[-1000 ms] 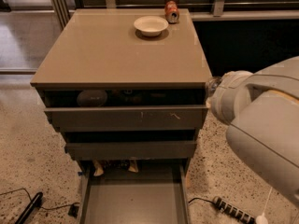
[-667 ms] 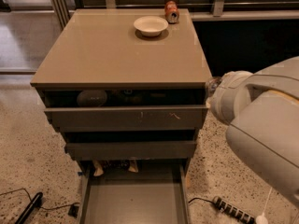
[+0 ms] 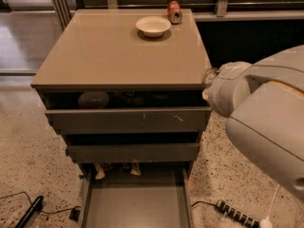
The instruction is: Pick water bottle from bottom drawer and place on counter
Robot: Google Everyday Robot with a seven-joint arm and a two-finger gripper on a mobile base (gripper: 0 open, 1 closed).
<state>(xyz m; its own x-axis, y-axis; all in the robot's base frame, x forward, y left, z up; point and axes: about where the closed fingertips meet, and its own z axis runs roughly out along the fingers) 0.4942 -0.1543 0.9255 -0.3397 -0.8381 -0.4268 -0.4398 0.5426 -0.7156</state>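
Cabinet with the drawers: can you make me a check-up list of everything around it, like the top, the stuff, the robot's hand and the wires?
Surface: the counter is beige and glossy.
Job's things: the bottom drawer is pulled out and its inside is plain grey. Small things lie at its back, too shadowed to name. The water bottle cannot be made out.
Clutter: a white bowl and an orange soda can stand near the counter's far edge.
Gripper: in view at the counter's right edge. The white arm shows, to the right of the cabinet.
Cables: a power strip lies on the floor at the right and a black cable at the left.
Surroundings: speckled floor.
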